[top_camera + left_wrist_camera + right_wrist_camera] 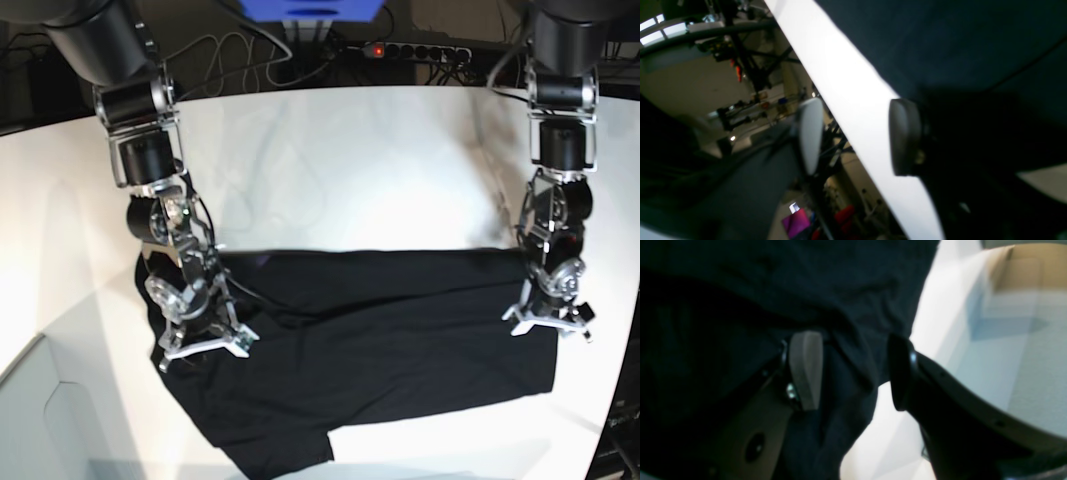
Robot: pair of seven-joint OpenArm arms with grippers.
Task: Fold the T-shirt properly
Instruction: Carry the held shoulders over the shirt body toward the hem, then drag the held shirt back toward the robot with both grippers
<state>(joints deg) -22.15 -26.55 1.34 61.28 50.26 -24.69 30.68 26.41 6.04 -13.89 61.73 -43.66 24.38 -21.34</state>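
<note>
Item one, largest: we record a white table [380,170] with a rounded far edge, filling most of the base view, faint shadows and creases of light on its bare top. Item two: the T-shirt [380,340], black, plain side up, lying flat across the near half of the table as a wide folded band running from nine o'clock to three o'clock, with a narrower flap hanging toward seven o'clock. Item three: two dark arms, one at ten o'clock, one at two o'clock, both reaching down to the cloth. Item four: the right gripper [853,370], at the shirt's nine o'clock end; we see its jaws standing well apart with a ridge of black fabric bunched between them, neither pad pressed against it. Item five: the left gripper [857,136], at the shirt's three o'clock edge; jaws parted wide, only bare white table between them, the shirt just beside one pad. Item six: a power strip [400,48] with a red light and loose cables behind the table at twelve o'clock. Item seven: a cardboard box [1027,270] beyond the table edge in the right wrist view. Item eight: blurred room clutter, racks and a magenta object [796,221], in the left wrist view.
</note>
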